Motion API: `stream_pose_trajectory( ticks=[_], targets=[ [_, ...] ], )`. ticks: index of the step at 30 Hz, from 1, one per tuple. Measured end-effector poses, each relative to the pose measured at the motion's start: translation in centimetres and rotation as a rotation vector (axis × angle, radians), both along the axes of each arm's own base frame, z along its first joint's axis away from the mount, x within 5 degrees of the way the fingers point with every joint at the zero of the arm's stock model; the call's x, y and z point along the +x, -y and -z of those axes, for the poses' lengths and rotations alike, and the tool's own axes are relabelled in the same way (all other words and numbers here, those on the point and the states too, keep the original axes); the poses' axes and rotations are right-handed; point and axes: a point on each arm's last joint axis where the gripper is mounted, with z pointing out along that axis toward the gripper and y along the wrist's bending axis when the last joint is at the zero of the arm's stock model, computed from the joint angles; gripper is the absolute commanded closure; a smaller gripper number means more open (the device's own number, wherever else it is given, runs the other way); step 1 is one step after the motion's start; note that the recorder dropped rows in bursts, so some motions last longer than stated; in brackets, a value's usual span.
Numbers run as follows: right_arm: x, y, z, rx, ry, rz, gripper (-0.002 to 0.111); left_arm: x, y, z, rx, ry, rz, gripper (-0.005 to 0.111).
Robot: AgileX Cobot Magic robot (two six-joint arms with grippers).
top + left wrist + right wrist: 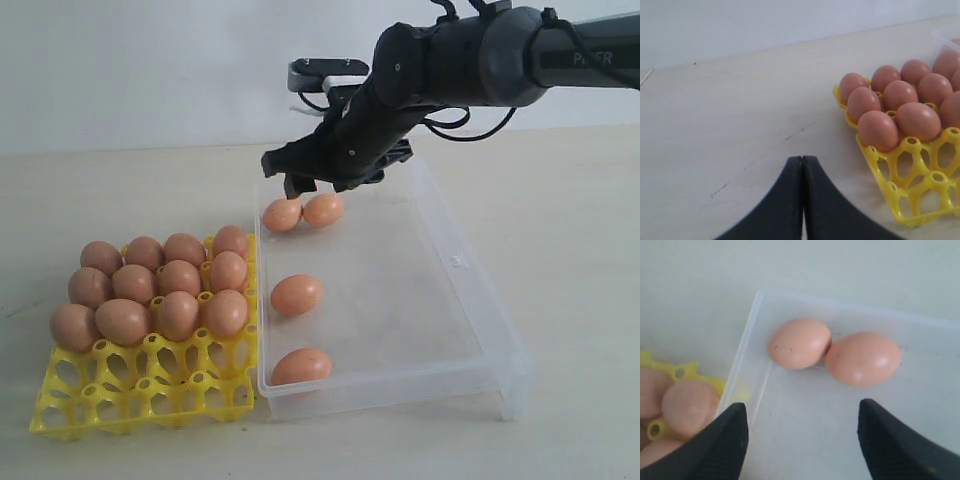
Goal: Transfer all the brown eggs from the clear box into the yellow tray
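Sitting nearest, at 7 o'clock of the exterior view, yellow tray (140,395) lies flat on the pale table (560,230). Its two front rows of cups are bare; twelve brown eggs (177,315) fill the three rows behind, one per cup. Clear box (400,300) sits just beside the tray, at the tray's 3 o'clock, long side running away from camera. Four more brown eggs lie loose in the box, all along its 9 o'clock wall: near egg (301,366) at the front corner, middle egg (297,295) about halfway back, far pair (282,214) touching each other at the far corner. Right gripper (318,185) hangs just above the far pair at 12 o'clock of the box, jaws spread wide, nothing between them, no contact with either egg in the right wrist view. Left gripper (802,160), left wrist view only: jaws pressed together, empty, over bare table near a tray corner.
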Motion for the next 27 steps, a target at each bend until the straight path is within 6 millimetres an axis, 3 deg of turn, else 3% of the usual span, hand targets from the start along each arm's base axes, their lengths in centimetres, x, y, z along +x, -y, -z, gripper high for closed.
stream_pose_trajectory(
  ticks=[5, 10, 17, 21, 27],
  targets=[
    [0.9, -0.5, 0.2, 0.029, 0.025, 0.028, 0.046, 0.0, 0.0, 0.0, 0.0, 0.0, 0.0, 0.107],
    [1.4, -0.7, 2.7, 0.012, -0.035, 0.045, 0.046, 0.0, 0.0, 0.0, 0.0, 0.0, 0.0, 0.107],
    [2.8, 1.5, 3.0, 0.03, -0.042, 0.13, 0.046, 0.0, 0.0, 0.0, 0.0, 0.0, 0.0, 0.107],
    [3.0, 1.7, 3.0, 0.044, -0.036, 0.154, 0.046, 0.0, 0.0, 0.0, 0.0, 0.0, 0.0, 0.107],
    [3.2, 1.6, 5.3, 0.031, -0.074, 0.168, 0.046, 0.0, 0.0, 0.0, 0.0, 0.0, 0.0, 0.107]
  ],
)
